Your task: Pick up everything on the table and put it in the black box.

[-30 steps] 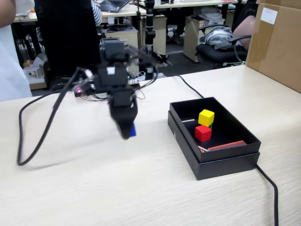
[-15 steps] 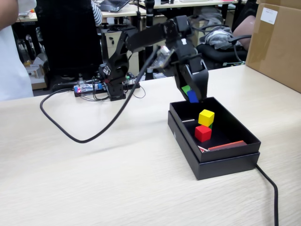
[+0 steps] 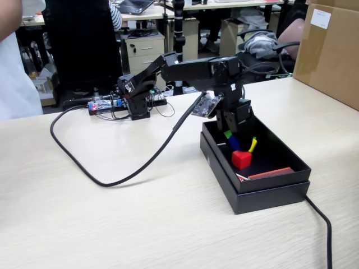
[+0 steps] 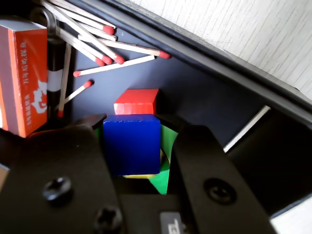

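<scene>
Placement is in hand: the blue cube is pinched in the tool low inside the black box, the red cube lying just at its 12 o'clock, so release is judged to be called for next.

Behind the table's far edge stand a black chair back, a beige drawer cabinet and more desks. A second chair carries grey cloth. A brown carton sits at the right edge; lighting is even.
</scene>
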